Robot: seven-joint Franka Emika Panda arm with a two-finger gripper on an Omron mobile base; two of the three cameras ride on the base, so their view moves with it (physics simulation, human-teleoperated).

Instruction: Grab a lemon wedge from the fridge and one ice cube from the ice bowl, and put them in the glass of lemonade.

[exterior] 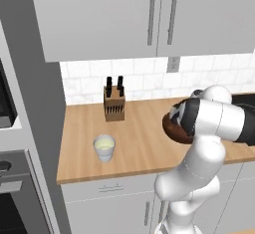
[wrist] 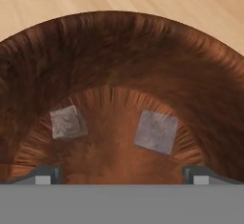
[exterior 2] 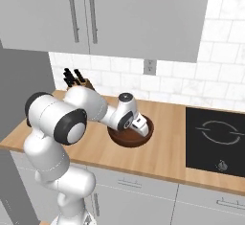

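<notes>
We see the ice bowl [exterior 2: 143, 134] midway back on the counter, our arm bent over it and hiding most of it from the left. Two grey ice cubes [wrist: 156, 131] lie flat on its floor, apart. Our gripper [wrist: 122, 173] hangs above them, fingertips [wrist: 46, 174] spread wide, grasping nothing. The glass of lemonade [exterior: 104, 148] stands upright towards the counter's left front, before the knife block [exterior: 114, 106]

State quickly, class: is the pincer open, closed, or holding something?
Pincer: open, holding nothing, above the ice bowl with two ice cubes.
</notes>
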